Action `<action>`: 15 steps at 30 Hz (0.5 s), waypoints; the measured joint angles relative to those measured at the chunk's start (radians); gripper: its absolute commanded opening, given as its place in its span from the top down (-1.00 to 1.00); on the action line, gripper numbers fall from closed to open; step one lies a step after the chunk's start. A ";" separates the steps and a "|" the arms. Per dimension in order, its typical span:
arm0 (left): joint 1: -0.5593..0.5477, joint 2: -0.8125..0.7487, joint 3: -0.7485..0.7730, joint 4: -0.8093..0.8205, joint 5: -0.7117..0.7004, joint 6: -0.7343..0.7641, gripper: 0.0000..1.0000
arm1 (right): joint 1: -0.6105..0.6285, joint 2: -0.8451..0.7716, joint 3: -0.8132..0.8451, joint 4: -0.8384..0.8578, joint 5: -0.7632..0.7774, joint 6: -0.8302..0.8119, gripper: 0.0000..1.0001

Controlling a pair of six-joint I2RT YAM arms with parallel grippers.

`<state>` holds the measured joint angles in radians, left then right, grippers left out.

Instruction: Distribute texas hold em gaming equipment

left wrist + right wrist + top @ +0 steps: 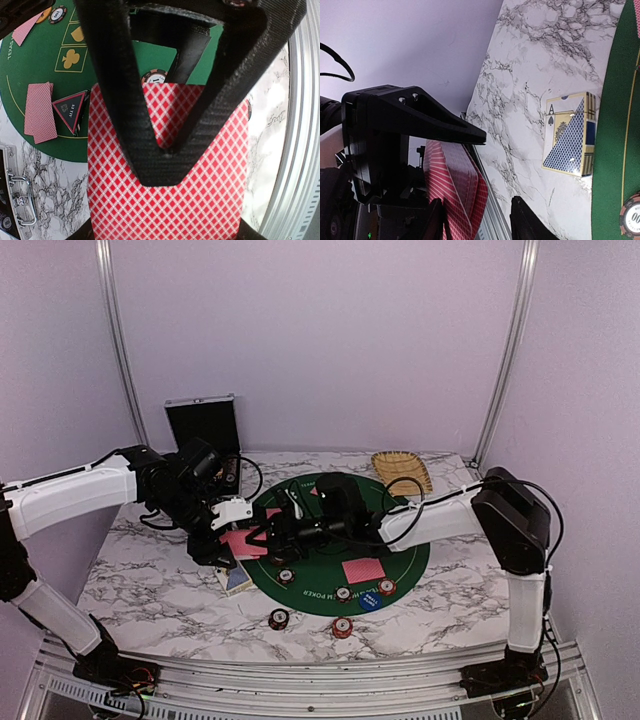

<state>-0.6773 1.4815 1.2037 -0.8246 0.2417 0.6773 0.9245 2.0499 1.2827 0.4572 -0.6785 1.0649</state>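
Top camera high at the near side, looks down over the whole table (pixel 150 585). Wrist cameras close-up; all three share the held red-backed cards (pixel 165 200).

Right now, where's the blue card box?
Top view: the blue card box lies on the marble table, on the left side, at the green poker mat's left edge, with a poker chip just right of it.

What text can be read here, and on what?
"TEXAS" on the green mat rim; the top view adds "M POKER".
"ALL IN" on the black triangular marker.
"A" with a spade on the card box.
"00", cut off, on a poker chip.
Blue button disc: print too small to read.
Red-backed card in the left jaws: pattern only.
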 measured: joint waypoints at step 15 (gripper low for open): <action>0.000 -0.010 -0.001 0.000 -0.008 0.000 1.00 | -0.007 -0.060 -0.014 -0.107 0.008 -0.049 0.33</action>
<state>-0.6769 1.4719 1.2030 -0.8246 0.2333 0.6773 0.9176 1.9903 1.2686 0.3500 -0.6704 1.0161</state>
